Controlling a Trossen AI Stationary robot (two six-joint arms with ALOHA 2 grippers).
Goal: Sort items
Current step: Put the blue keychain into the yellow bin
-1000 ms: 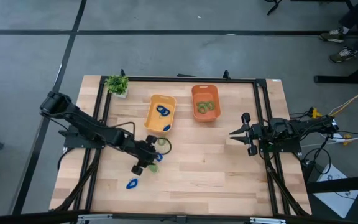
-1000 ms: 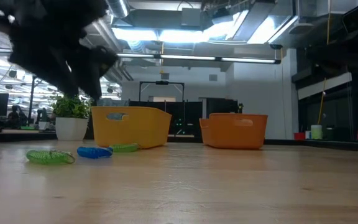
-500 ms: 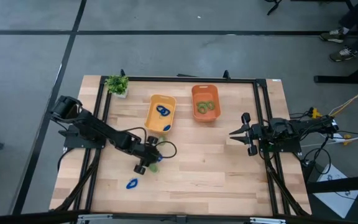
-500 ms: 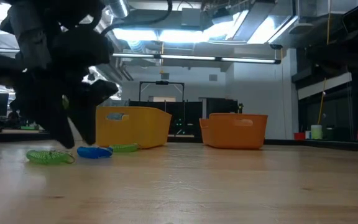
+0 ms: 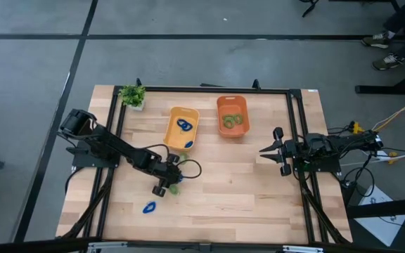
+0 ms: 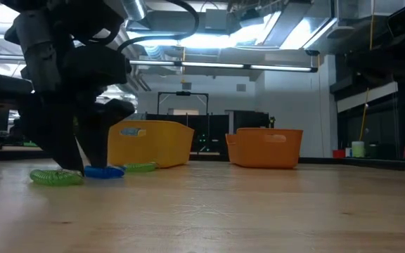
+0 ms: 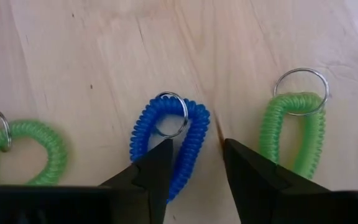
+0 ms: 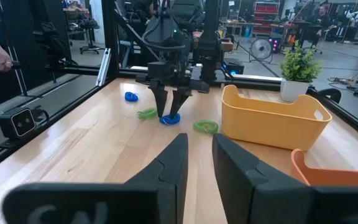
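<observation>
**Left gripper straddles a blue coil ring on the worktop**

The left gripper (image 5: 169, 180) is down at the wooden worktop (image 5: 245, 190), just in front of the yellow bin (image 5: 182, 128). In the left wrist view its jaws stand open, one finger on each side of one limb of a blue coil ring (image 7: 169, 144) with a small metal keyring at its end; nothing is clamped. The ring lies flat on the wood. A green coil ring (image 7: 293, 132) lies just beside it on one side, and another green coil ring (image 7: 22, 147) lies on the other side, a little apart. The right wrist view shows the same trio under the left arm, with the fingertips (image 8: 165, 107) touching down at the blue ring.

A further blue ring (image 5: 148, 207) lies alone nearer the front edge of the worktop. The yellow bin holds blue rings (image 5: 184, 126); the orange bin (image 5: 232, 116) holds green rings (image 5: 233, 121).

The right gripper (image 5: 267, 150) hovers at the right side of the worktop, well apart from the rings, its jaws open and empty. A potted plant (image 5: 132, 95) stands at the far left corner.
</observation>
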